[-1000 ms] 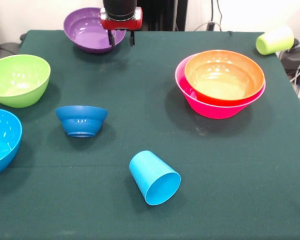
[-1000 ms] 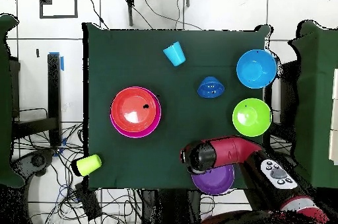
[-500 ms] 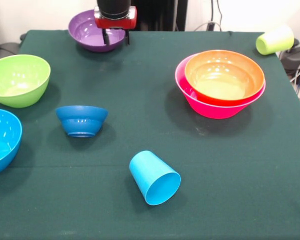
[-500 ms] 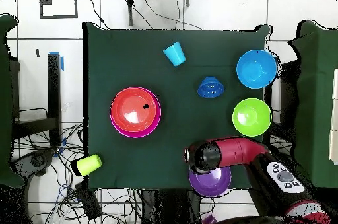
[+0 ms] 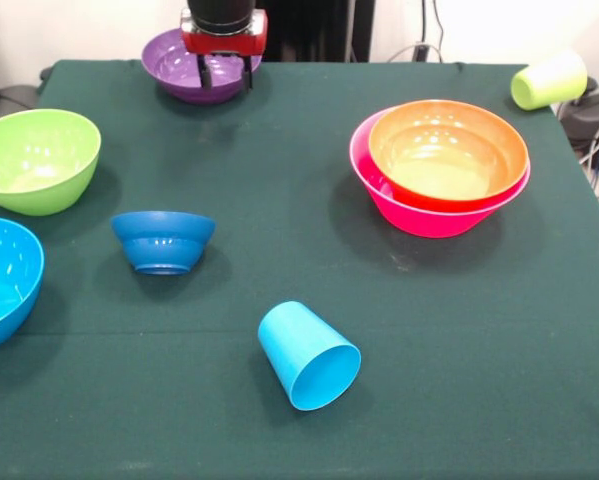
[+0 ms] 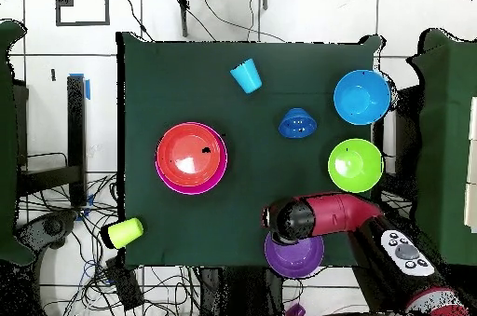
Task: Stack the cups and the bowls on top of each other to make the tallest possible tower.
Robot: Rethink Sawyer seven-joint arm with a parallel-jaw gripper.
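1. The gripper (image 5: 224, 72) hangs over the purple bowl (image 5: 179, 68) at the table's far edge. Its two dark fingers stand wide apart and reach down at the bowl's near rim. One seems inside the wall, one outside, and they are not pinching it. Nothing is lifted.
2. In the overhead view the arm's black wrist covers the gripper, which sits above that bowl's rim (image 6: 294, 254).
3. The tower (image 5: 441, 165) so far: orange bowl (image 5: 447, 150) nested in the pink bowl (image 5: 419, 215), well apart from the gripper.
4. Loose pieces:
   - green bowl (image 5: 34, 160) and light blue bowl (image 5: 1, 280), upright at one side
   - small dark blue bowl (image 5: 164, 240), upright between them and the table's middle
   - blue cup (image 5: 307, 355) on its side, mouth towards the camera
   - yellow-green cup (image 5: 549, 80) on its side at a far corner
5. Handling, as I judge it: the purple bowl is thin glossy plastic, so light, stiff and slippery. The only good hold is the rim, pinched across the wall. A bowl held by one edge will likely hang tilted and may slip or swing.
6. The bowl sits close to the table's edge, so a nudge could push it off the green cloth (image 5: 279, 420).
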